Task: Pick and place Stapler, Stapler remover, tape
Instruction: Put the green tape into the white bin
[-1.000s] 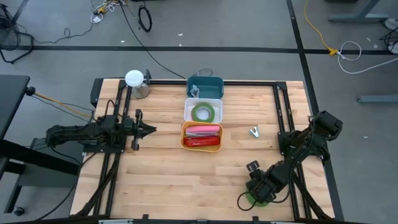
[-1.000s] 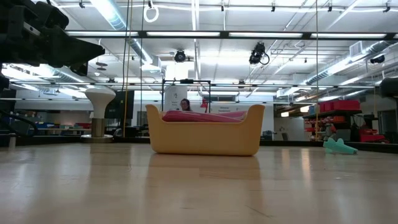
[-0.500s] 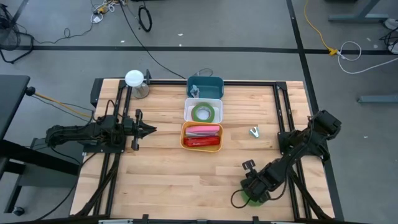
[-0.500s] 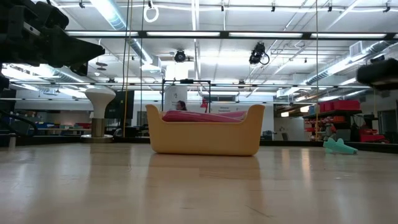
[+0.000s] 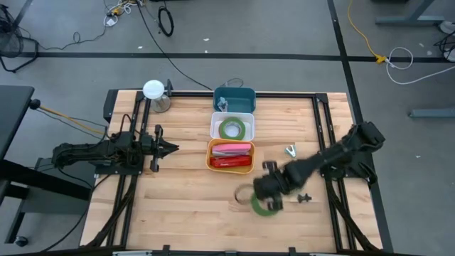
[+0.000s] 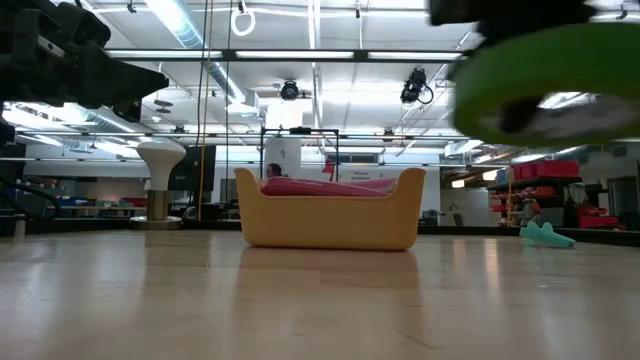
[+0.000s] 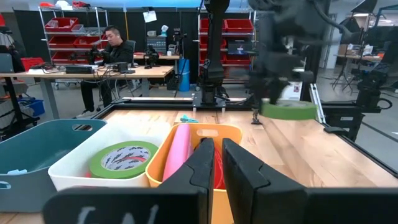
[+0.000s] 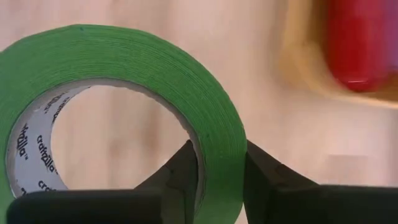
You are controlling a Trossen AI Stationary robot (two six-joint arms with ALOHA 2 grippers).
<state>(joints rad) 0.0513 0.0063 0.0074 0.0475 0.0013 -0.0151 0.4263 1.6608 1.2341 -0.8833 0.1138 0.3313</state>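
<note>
My right gripper (image 5: 264, 195) hangs over the table's near middle, shut on a green tape roll (image 5: 263, 206), which also shows in the low view (image 6: 545, 80) and in the right wrist view (image 8: 124, 106). A second green roll (image 5: 232, 129) lies flat in the white bin (image 5: 215, 119). The orange bin (image 5: 210, 158) holds a pink and a red object (image 5: 231, 155). A small staple remover (image 5: 291, 150) lies on the table right of that bin. No red ring roll shows. My left gripper (image 5: 170, 148) waits shut, left of the bins. My right gripper pinches the green roll's wall (image 8: 217, 134), one finger (image 8: 183, 171) inside the open centre and the other finger (image 8: 264, 177) outside. The fingers come from the table's right, slanting down. The roll is lifted clear of the table and lies nearly flat.
A teal bin (image 5: 235, 98) stands at the far edge behind the white one. A white lamp-like object (image 5: 153, 91) stands at the far left corner. Bare wood lies left and near of the bins. A person sits at a desk (image 7: 112, 46) beyond the table.
My right gripper has carried the green roll from the table's near right corner toward the left and the far edge, nearer the orange bin. The roll has come into the low view at its upper right, well above the table.
</note>
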